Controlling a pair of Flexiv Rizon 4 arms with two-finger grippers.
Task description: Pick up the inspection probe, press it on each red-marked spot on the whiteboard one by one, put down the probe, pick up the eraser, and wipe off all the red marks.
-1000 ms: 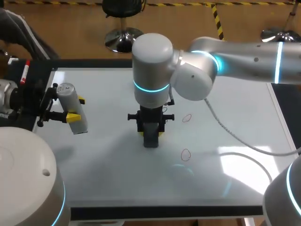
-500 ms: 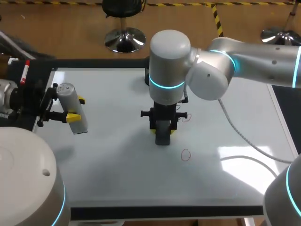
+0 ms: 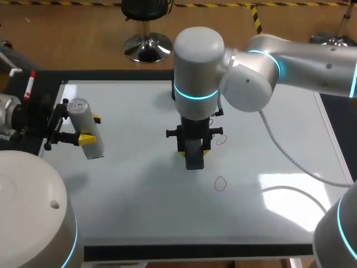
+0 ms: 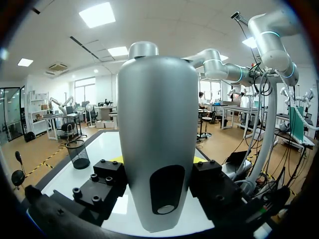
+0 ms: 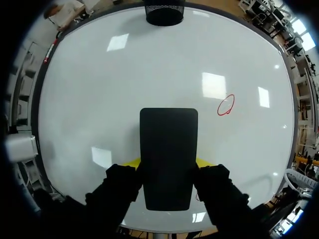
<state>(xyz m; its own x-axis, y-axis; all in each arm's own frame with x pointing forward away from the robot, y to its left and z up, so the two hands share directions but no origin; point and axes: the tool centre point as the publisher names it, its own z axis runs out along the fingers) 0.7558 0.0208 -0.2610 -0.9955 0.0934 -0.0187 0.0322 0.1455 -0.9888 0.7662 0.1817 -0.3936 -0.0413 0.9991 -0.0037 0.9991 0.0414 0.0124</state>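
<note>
Left fingers (image 3: 86, 138) pinch probe (image 4: 157, 139) — cap label (image 3: 78, 104) reads 2; right fingers (image 5: 203, 162) pinch eraser (image 5: 168, 154) beside red mark (image 3: 221, 139).

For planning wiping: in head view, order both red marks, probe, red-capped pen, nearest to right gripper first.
1. Upper red mark and lower red mark, by right gripper: too close to call.
2. Probe, far left.
3. Red-capped pen, left edge.

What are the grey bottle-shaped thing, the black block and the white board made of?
The probe looks like smooth metal or painted plastic, going by its soft satin sheen. The eraser is matte black, perhaps plastic or foam, and shows no shine. The whiteboard has a hard glossy coating, with bright reflections on it.
</note>
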